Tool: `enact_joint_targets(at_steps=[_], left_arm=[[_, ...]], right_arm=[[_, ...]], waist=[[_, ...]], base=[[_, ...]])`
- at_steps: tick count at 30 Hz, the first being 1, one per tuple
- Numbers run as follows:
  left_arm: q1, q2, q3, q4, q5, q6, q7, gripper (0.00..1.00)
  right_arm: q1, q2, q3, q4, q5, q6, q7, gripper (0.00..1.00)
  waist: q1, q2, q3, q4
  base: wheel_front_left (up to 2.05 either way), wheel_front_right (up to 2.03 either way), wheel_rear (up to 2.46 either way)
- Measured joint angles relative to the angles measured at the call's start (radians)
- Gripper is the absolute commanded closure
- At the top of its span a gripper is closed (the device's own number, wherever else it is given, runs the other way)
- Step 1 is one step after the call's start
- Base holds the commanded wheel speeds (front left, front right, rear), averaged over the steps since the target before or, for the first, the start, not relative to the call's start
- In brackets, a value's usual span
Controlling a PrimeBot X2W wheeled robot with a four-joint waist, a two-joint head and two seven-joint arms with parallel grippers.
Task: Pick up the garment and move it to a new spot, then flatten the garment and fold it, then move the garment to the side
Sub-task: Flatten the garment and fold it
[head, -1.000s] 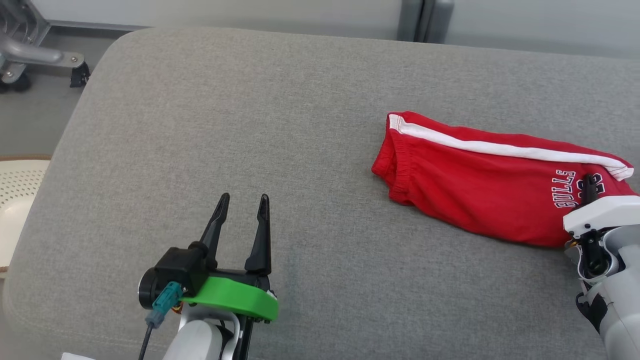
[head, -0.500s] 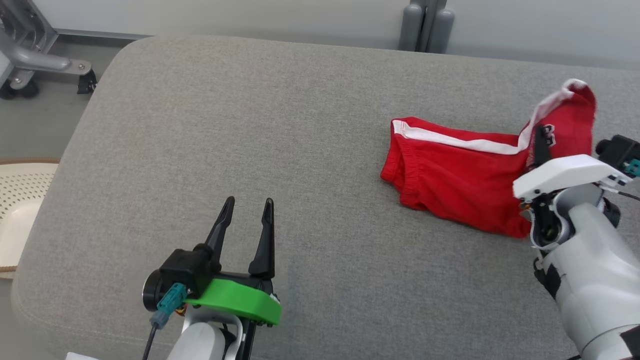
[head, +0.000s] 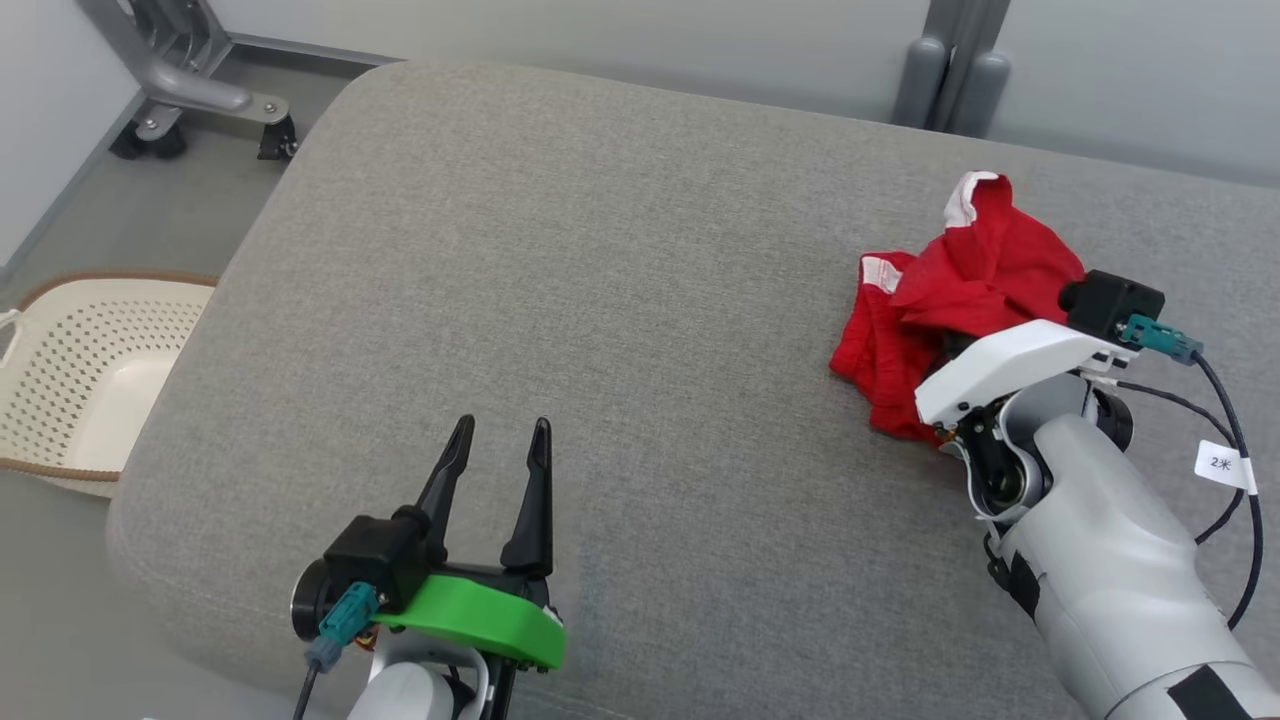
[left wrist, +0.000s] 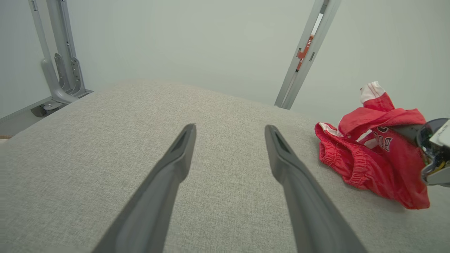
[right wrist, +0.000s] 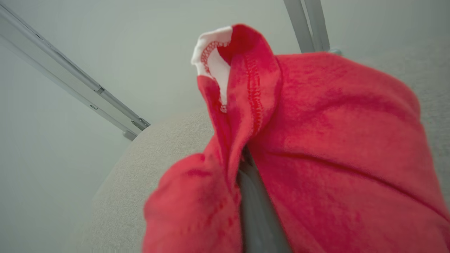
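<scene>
Red cotton shorts (head: 975,270), soft, light and floppy, sit bunched toward the right of the grey cushion (head: 600,250) with the right gripper (right wrist: 248,172) pinched shut on a fold, left gripper (head: 497,432) gaping idle, so I'd bring the held end over to the waistband (left wrist: 353,165) for folding.

Garment: red shorts (head: 990,270), white side stripe, white-outlined lettering. Crumpled in a heap, one end raised, white hem tip topmost; elastic waistband end rests on grey cushion (head: 600,250), far right side.
</scene>
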Motion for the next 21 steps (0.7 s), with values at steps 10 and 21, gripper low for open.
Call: enact_joint_targets(at_steps=[10, 21], left_arm=[[0.002, 0.0, -0.015, -0.011, -0.014, 0.008, 0.0, 0.0], [0.001, 0.0, -0.016, -0.016, -0.023, 0.017, 0.0, 0.0]], right_arm=[[-0.001, 0.021, 0.034, 0.038, -0.013, 0.0, 0.02, 0.0], [0.038, 0.051, 0.184, -0.021, 0.016, 0.0, 0.068, 0.0]], waist=[[0.0, 0.0, 0.021, 0.051], [0.0, 0.0, 0.037, 0.047]], base=[[0.0, 0.0, 0.0], [0.0, 0.0, 0.0]])
